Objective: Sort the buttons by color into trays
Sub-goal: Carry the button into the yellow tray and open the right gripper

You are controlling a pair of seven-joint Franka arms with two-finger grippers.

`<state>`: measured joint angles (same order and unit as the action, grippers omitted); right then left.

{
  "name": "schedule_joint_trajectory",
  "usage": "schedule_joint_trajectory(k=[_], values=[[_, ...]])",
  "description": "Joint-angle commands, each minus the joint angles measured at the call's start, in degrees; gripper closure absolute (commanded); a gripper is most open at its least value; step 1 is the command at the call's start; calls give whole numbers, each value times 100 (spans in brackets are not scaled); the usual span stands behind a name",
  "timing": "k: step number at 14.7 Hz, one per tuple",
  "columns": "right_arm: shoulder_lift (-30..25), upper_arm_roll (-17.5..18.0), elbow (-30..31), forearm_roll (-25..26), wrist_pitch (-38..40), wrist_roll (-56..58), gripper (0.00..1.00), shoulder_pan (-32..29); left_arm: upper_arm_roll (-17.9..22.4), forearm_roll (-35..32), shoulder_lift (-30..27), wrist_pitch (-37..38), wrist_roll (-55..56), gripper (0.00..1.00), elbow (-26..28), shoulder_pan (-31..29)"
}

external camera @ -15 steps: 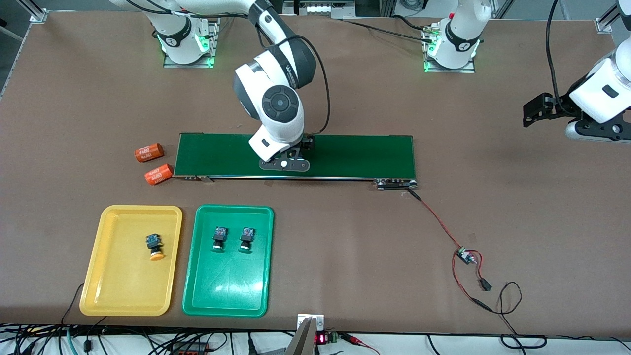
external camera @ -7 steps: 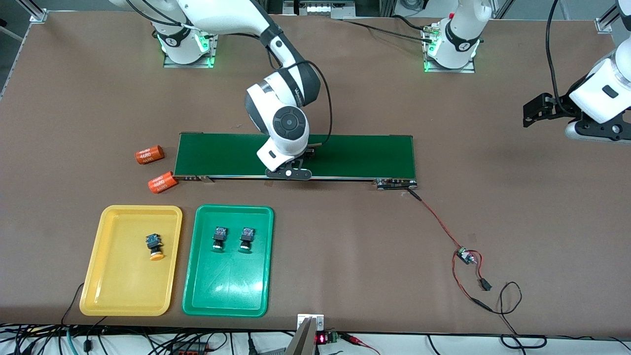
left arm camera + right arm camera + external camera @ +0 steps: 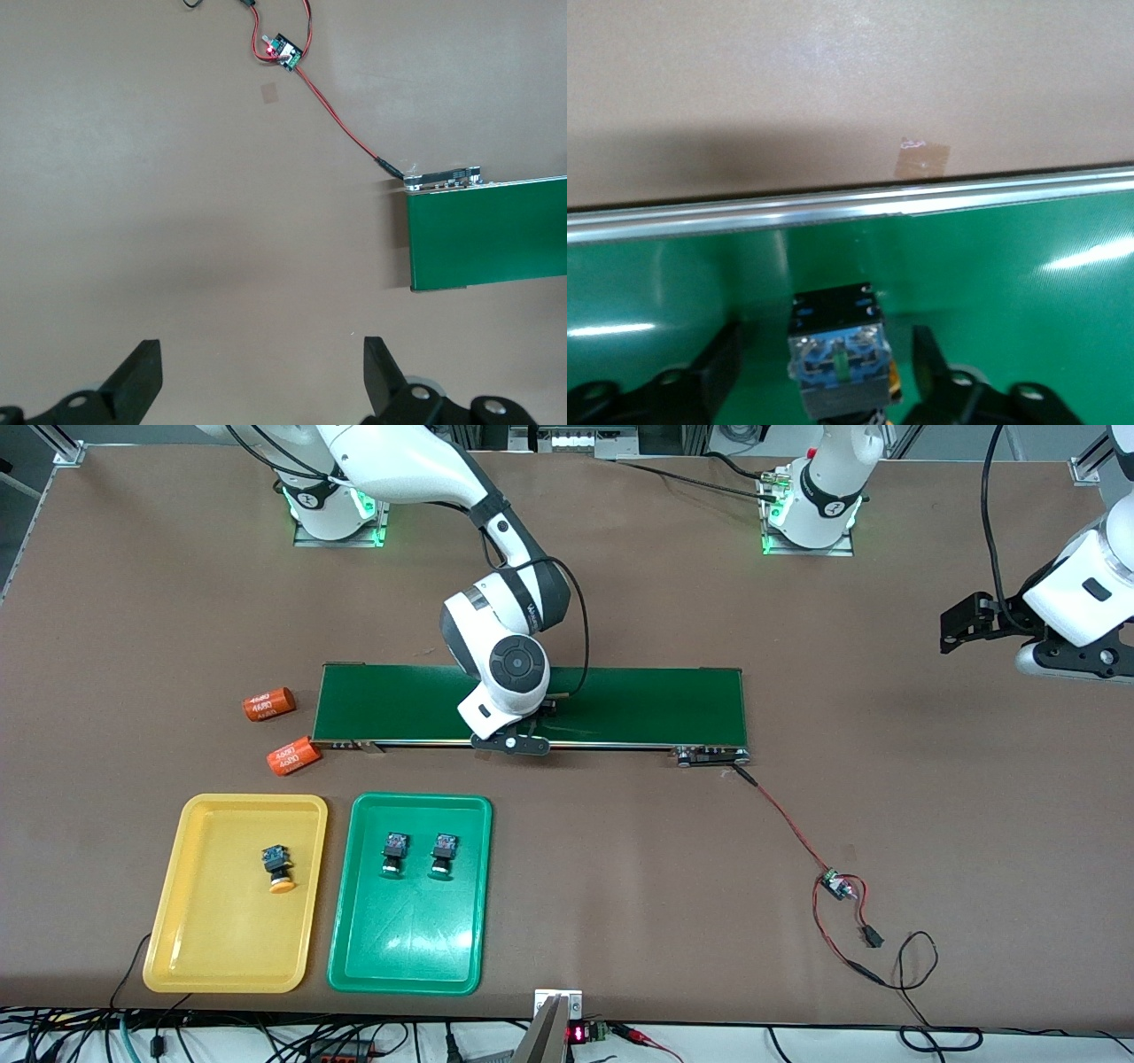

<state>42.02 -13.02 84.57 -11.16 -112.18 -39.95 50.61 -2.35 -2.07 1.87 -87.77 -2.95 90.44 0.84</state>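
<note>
My right gripper [image 3: 509, 740] is low over the green belt [image 3: 638, 704], open, with its fingers [image 3: 930, 359] on either side of a black-and-blue button [image 3: 837, 350]. There are gaps on both sides, and a sliver of orange cap shows. My hand hides this button in the front view. The yellow tray [image 3: 199, 957] holds one yellow-capped button [image 3: 278, 868]. The green tray [image 3: 407, 948] holds two green-capped buttons [image 3: 393, 853] [image 3: 443, 854]. My left gripper [image 3: 952, 624] waits open and empty over bare table at the left arm's end, and it also shows in the left wrist view [image 3: 261, 372].
Two orange cylinders [image 3: 267, 703] [image 3: 293, 755] lie beside the belt at the right arm's end. A small circuit board [image 3: 834, 886] with red and black wires runs from the belt's motor end [image 3: 711, 755]. Both trays lie nearer to the camera than the belt.
My right hand has come down and shifted toward the belt's camera-side edge. The nearer orange cylinder has shifted slightly toward the camera. The left arm has not moved.
</note>
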Motion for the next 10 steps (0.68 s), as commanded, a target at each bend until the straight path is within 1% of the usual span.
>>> schedule_joint_trajectory(k=[1,4,8,10], values=[[-238,-43,42,-71,-5,-372,84,19,15,-39,68,93,-144,0,-167,-5],[-449,-104,25,-53,-5,-400,90,-16,15,-39,68,93,-144,0,-167,-5],[-581,-762,16,-53,-66,-338,92,-68,15,-39,68,93,-153,0,-167,-5],[-468,-1253,-212,-18,-76,-312,92,-147,15,-48,68,93,-153,0,-167,-5]])
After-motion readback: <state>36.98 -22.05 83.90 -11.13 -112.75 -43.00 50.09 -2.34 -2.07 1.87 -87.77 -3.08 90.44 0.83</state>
